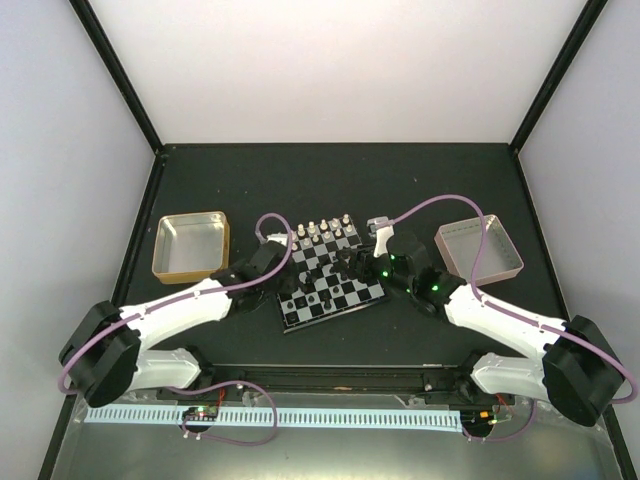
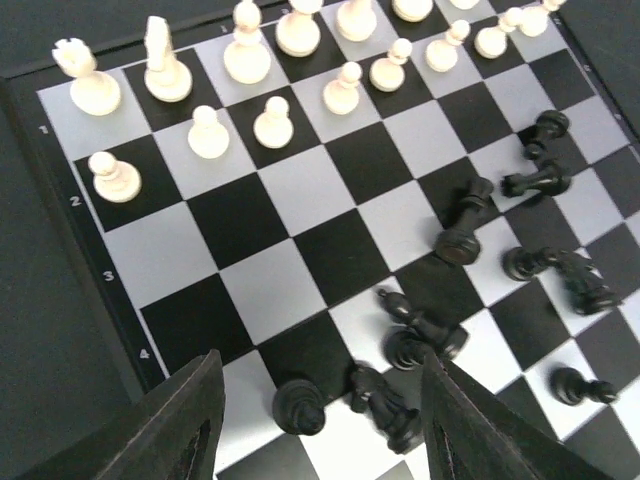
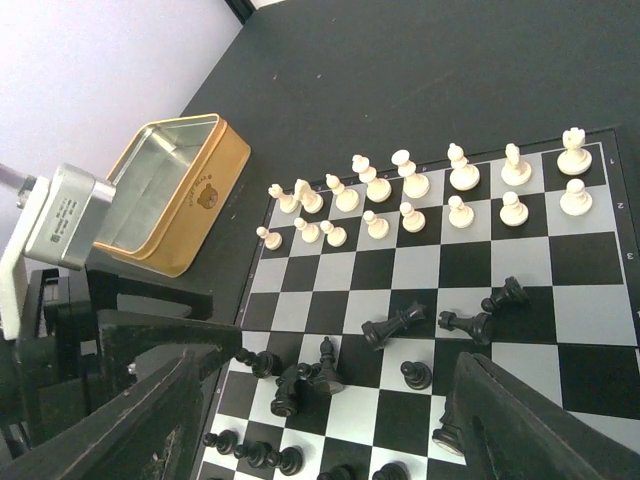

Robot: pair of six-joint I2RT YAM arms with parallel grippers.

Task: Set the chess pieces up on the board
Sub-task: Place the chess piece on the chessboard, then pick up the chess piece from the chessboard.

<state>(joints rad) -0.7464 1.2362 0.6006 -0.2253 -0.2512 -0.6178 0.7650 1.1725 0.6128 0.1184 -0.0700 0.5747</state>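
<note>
**Top external view.** We saw the board [image 1: 330, 275] lying between the two arms. The left gripper [image 1: 288, 285] hung over its left edge and the right gripper [image 1: 362, 263] over its right edge. A gold tin [image 1: 190, 245] sat well outboard of the left gripper and a pink tray [image 1: 478, 248] outboard of the right one. The white pieces [image 1: 325, 232] lined the board's far edge, beyond both grippers.

**Left wrist view.** The left gripper [image 2: 320, 365] stood spread, its fingers [image 2: 185, 430] touching nothing. Between them we found one black pawn [image 2: 298, 405] and a toppled black piece beside it. Other black pieces [image 2: 460, 225] lay on their sides ahead and to the right of the fingers. The white pieces [image 2: 247, 55] stood upright in two rows far ahead (some at the frame's upper right were cut off).

**Right wrist view.** The right gripper [image 3: 328, 368] was likewise spread wide and held nothing. Black pieces [image 3: 395, 328] lay scattered on the board [image 3: 590, 310], between and just ahead of its fingers [image 3: 140, 420]. The white pieces [image 3: 410, 185] stood in two rows farther ahead. The gold tin [image 3: 180, 190] rested off the board, ahead and to the left.
</note>
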